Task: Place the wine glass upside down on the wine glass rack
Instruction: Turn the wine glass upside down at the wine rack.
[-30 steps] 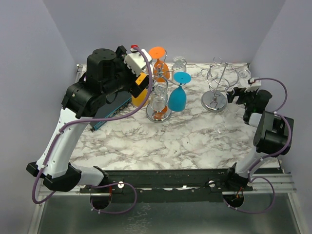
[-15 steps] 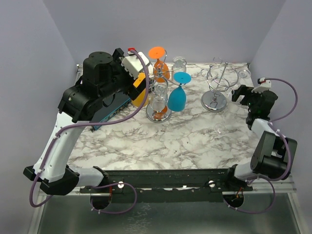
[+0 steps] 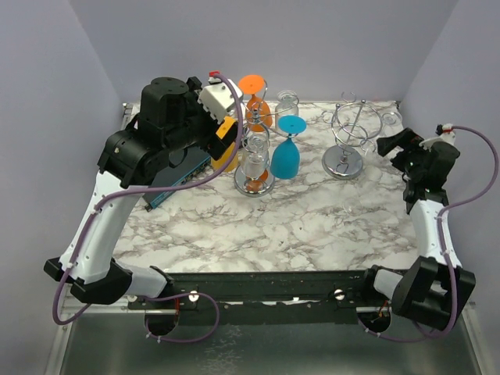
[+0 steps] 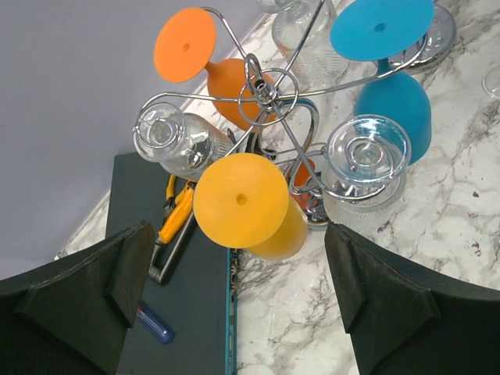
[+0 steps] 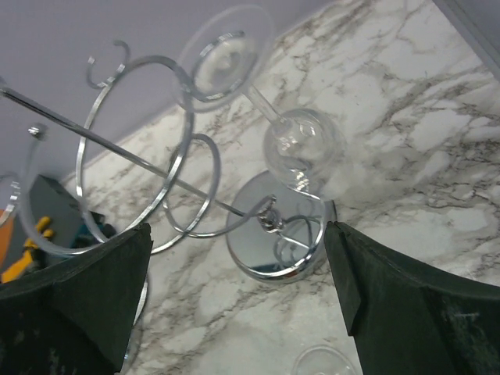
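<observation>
A white marble-patterned surface (image 3: pixel 312 223) with grey veins sits between pale lilac walls (image 3: pixel 328 47). At its back left corner lies a flat dark case (image 4: pixel 195 297) with a teal edge. Yellow-handled pliers (image 4: pixel 176 223) rest on the case. Near them lies a small blue cylinder (image 4: pixel 156 324), too partly hidden to identify.

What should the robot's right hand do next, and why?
Probably lower the open right gripper toward the clear glass whose rim peeks in at the bottom of the right wrist view. The gripper holds nothing, and the silver rack ahead has empty rings waiting.
</observation>
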### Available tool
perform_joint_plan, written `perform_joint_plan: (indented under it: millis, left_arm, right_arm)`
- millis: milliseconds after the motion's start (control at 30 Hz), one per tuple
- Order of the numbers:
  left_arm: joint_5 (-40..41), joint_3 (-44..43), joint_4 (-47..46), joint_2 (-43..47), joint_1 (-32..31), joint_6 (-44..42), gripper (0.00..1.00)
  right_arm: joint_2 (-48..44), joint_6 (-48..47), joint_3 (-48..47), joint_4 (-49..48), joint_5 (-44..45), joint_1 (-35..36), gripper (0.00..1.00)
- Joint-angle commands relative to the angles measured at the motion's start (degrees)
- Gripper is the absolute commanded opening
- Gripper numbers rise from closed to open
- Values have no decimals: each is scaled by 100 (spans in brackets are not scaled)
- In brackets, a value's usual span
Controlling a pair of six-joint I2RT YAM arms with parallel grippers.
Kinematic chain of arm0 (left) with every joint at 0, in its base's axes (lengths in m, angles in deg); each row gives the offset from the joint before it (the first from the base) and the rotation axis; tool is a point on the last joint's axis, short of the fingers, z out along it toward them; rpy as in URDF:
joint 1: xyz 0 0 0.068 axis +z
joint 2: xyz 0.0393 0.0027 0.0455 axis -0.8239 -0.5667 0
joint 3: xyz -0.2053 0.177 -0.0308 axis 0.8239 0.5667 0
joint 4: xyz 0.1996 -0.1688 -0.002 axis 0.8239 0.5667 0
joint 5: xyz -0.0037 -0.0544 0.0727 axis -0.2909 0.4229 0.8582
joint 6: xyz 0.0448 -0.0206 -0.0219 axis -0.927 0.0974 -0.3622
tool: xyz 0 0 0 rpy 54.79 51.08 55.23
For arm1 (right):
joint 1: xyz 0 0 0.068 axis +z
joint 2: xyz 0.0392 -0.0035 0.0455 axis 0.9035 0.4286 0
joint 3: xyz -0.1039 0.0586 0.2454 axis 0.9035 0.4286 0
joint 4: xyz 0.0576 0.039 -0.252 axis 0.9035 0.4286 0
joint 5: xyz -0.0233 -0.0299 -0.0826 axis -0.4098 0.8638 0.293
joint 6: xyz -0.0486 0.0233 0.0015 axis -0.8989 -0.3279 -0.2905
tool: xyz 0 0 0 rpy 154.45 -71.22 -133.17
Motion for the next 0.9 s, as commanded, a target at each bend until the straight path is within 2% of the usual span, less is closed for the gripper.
perform_joint_plan:
  millis: [0,133,333,467,867]
  left_arm:
    - [241,-406,292,-106,21,206,99]
    - [381,-623,409,-157,20,298,99]
    - [411,-952,772,-360,23,439,99]
    - [430,-1207,1041,-585,29,462,99]
    - [549,-1424,1191,-873,38,489,99]
  right_arm:
    - [-351,594,-484,941,-384,5,100]
    - [-511,486,-886,1759,-683,1,100]
    - [-608,137,-1427,3257,224,91,100]
    - [-558,64,-1629,3690,412,124,98]
    - [-439,-264,-2129,4472,211,485,92]
